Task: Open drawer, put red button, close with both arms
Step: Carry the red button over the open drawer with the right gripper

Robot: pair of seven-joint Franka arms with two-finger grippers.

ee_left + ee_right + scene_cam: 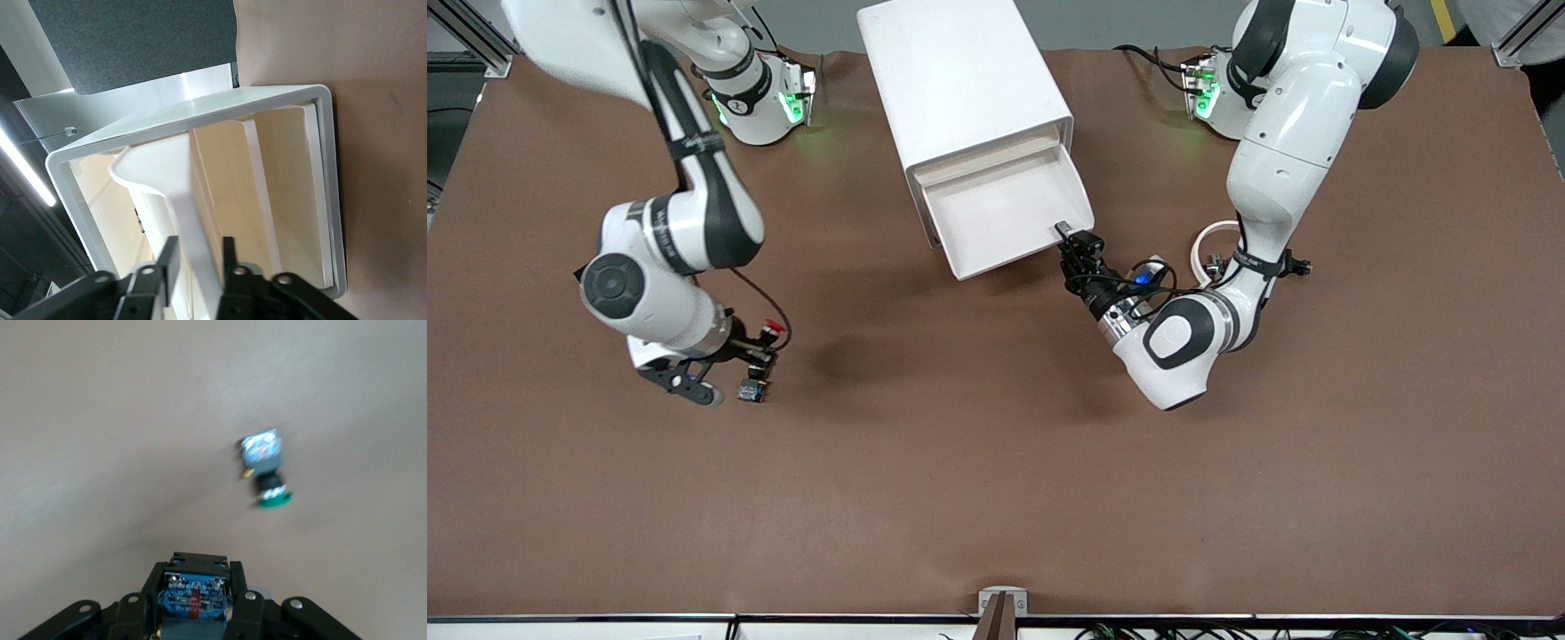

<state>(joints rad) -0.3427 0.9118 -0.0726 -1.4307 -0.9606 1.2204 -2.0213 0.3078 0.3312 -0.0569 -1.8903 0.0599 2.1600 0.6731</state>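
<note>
The white drawer (1005,213) stands pulled out of its white cabinet (960,80), and nothing lies in it. My left gripper (1076,238) is at the drawer's front corner toward the left arm's end. Its fingers (170,257) straddle the drawer's front wall (193,220) loosely, so it is open. My right gripper (765,356) hangs well above the table toward the right arm's end, shut on the red button (774,330). In the right wrist view only the button's blue contact block (193,600) shows between the fingers.
A like switch with a green cap (267,470) lies on the brown table below the right gripper, nearer the front camera (751,391). A white ring (1214,244) lies on the table by the left arm's forearm.
</note>
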